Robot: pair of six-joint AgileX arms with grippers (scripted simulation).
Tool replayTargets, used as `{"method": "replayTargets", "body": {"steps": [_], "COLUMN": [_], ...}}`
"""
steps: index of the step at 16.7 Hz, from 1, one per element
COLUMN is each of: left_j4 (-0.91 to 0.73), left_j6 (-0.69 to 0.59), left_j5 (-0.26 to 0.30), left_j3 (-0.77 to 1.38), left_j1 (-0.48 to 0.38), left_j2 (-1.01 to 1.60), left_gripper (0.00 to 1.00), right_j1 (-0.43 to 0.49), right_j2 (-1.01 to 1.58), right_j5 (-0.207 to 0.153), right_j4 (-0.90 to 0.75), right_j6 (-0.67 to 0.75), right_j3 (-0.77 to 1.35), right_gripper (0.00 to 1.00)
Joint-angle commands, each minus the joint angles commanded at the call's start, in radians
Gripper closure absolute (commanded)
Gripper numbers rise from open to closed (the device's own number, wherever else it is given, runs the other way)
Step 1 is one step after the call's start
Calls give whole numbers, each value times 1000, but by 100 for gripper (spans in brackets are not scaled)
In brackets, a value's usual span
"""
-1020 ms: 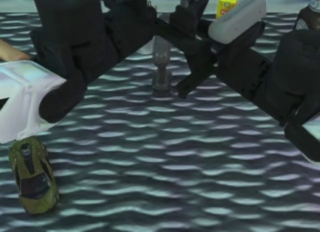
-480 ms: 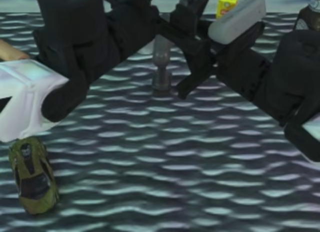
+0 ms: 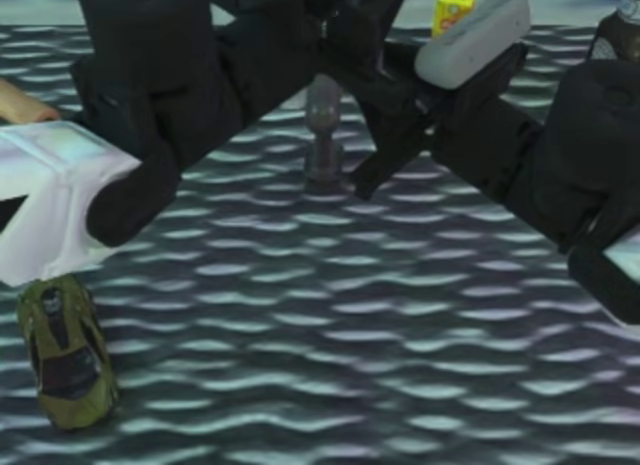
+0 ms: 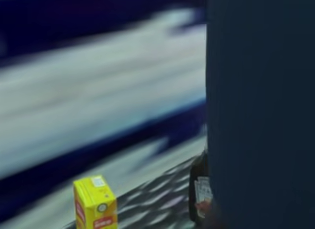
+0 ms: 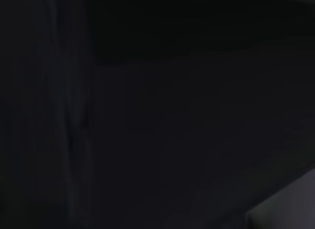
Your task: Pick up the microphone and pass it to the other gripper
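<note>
In the top view my two black arms meet at the back middle of the table. My left gripper (image 3: 355,30) reaches in from the left. My right gripper (image 3: 400,110), with its pale grey block (image 3: 473,40) on top, comes in from the right and lies against it. The microphone is hidden where they overlap. A dark blue mass (image 4: 261,111) close to the camera fills one side of the left wrist view; I cannot tell what it is. The right wrist view is dark.
A dark grey mill-shaped thing (image 3: 323,135) stands upright just below the grippers. A yellow carton (image 3: 453,5) (image 4: 95,202) and a dark bottle (image 3: 620,30) (image 4: 199,194) stand at the back right. A green toy car (image 3: 65,350) lies front left, below the white part of my left arm.
My left arm has shifted slightly right, and its gripper now covers more of the meeting point at the back. The right arm has not moved.
</note>
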Motion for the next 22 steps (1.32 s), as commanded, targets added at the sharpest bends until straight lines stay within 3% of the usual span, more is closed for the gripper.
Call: {"method": "replayTargets", "body": {"steps": [9, 22], "left_j4": [0, 0], "left_j6": [0, 0], "left_j5": [0, 0], "left_j3": [0, 0], "left_j1": [0, 0], "left_j2": [0, 0], "left_gripper": [100, 100], "right_j1": [0, 0], "right_j2": [0, 0], "right_j5": [0, 0], "right_j4": [0, 0], "right_j6": [0, 0], "right_j3": [0, 0], "right_gripper": [100, 2]}}
